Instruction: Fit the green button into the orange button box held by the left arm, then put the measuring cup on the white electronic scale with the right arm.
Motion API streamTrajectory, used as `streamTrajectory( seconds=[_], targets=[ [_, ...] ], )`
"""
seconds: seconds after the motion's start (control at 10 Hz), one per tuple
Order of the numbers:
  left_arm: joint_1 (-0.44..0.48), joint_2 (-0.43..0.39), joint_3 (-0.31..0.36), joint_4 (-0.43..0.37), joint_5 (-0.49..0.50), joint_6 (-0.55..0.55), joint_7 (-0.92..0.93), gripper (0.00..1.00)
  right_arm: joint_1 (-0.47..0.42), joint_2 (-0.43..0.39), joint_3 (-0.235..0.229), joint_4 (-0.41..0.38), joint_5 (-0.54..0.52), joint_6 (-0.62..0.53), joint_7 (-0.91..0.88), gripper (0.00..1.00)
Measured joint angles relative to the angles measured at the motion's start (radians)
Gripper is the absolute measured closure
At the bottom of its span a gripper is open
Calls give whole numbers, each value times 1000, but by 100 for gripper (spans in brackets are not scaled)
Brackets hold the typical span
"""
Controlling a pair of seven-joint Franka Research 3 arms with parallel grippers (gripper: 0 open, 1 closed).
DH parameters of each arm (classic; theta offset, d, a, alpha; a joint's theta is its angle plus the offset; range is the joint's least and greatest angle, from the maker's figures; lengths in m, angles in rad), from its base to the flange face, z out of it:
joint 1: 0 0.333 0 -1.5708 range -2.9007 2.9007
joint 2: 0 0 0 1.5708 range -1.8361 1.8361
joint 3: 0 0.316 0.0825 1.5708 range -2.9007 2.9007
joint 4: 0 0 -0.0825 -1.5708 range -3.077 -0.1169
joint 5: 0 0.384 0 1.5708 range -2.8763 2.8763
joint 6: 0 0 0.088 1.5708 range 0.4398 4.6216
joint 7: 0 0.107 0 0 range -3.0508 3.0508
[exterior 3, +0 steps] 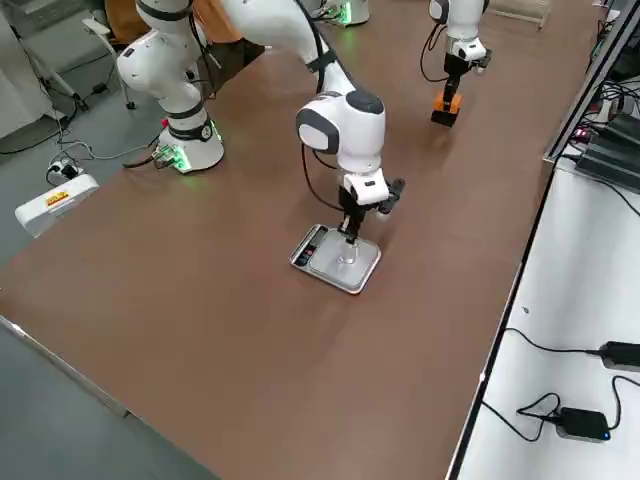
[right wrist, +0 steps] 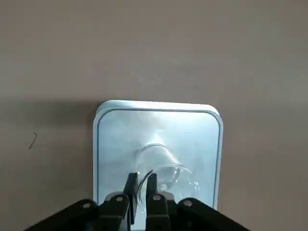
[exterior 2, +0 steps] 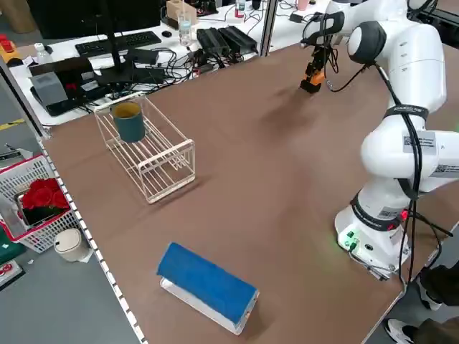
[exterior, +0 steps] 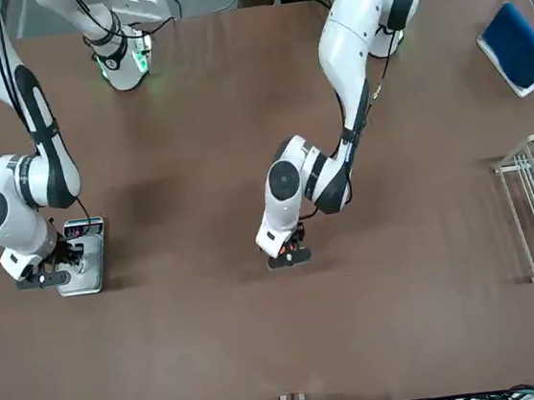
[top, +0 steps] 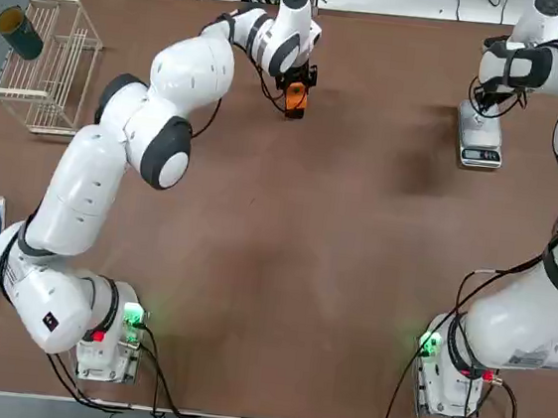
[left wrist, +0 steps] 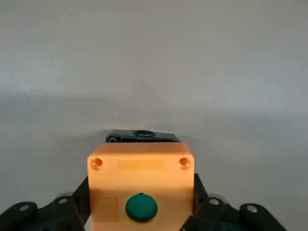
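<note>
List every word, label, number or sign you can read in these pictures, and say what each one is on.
No text here can be read.
Scale: its display and red marks are too small to read.
Orange button box: a pale label patch, no legible writing.
Left arm's base: a small dark mark, too small to read.
White unit on the floor: an orange label, illegible.

Table (top: 312,272) mid open btwn arms; wire rack (top: 49,65) (far-left edge) blocks.

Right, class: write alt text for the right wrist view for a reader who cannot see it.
The right gripper pinches the rim of a clear measuring cup standing on the white electronic scale, with brown table all around.
</note>
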Motion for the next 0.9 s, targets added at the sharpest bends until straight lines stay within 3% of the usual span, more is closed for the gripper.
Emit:
streamTrajectory(
  seconds=[0.5, 0.9],
  targets=[
    [0, 0, 0, 0, 0, 0, 0, 15, 0, 6, 0, 1, 0, 6, -1, 64],
    [0, 0, 0, 0, 0, 0, 0, 12, 0, 6, 0, 1, 0, 6, -1, 52]
  ],
)
